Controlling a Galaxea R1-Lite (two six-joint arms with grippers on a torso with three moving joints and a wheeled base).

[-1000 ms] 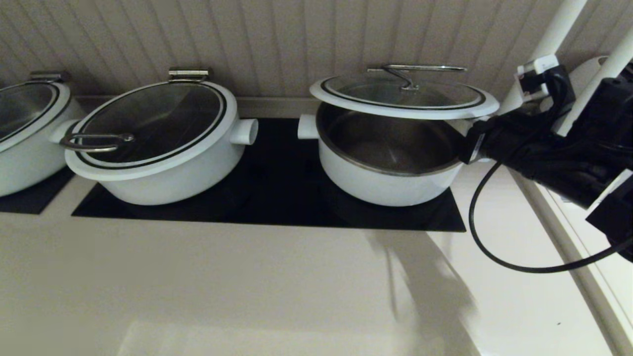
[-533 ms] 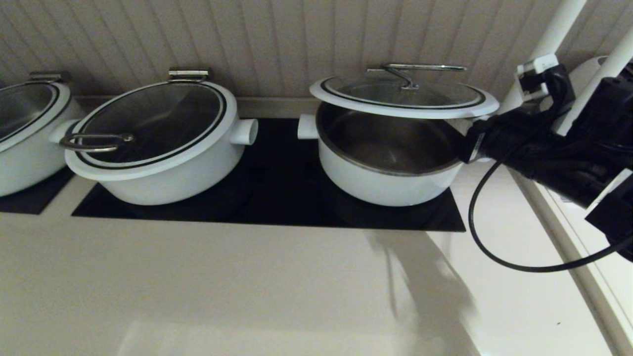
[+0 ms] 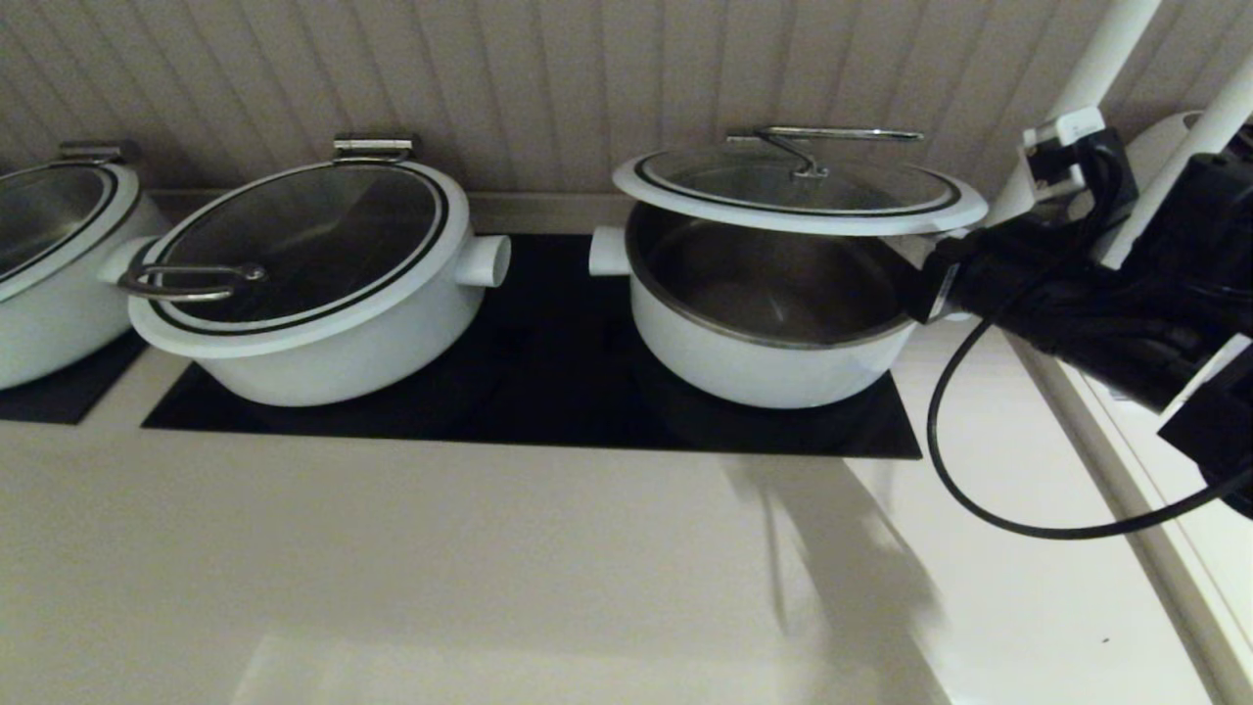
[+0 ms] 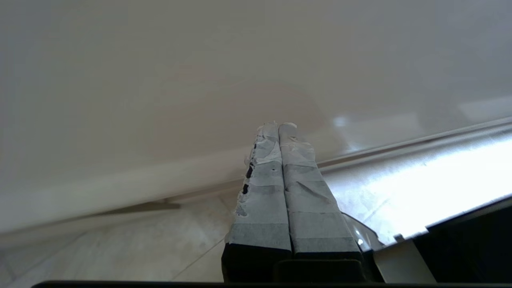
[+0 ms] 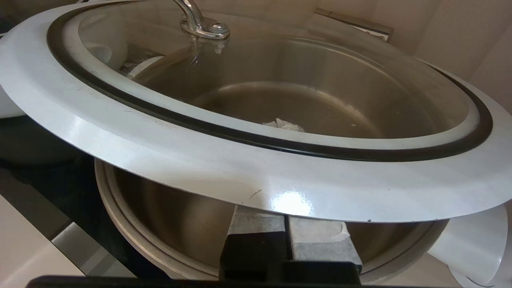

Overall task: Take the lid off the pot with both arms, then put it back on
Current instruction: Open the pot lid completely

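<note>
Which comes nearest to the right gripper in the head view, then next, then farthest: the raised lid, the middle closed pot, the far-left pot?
1. The lid, resting on the right gripper, over the open pot.
2. The middle closed pot, leftward.
3. The far-left pot, at the frame edge.

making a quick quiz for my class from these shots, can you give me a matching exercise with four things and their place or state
Things:
1. round glass lid with wide white rim and black ring
2. wide shallow white pot with steel interior
3. right hand
4. left hand

Place or state:
A. fingers pressed together, away from the pots, over a pale surface
B. tucked under the white rim, over the open pot
C. raised above its pot, with a gap at the front
D. uncovered, on the black cooktop

Pairs: 1-C, 2-D, 3-B, 4-A
</note>
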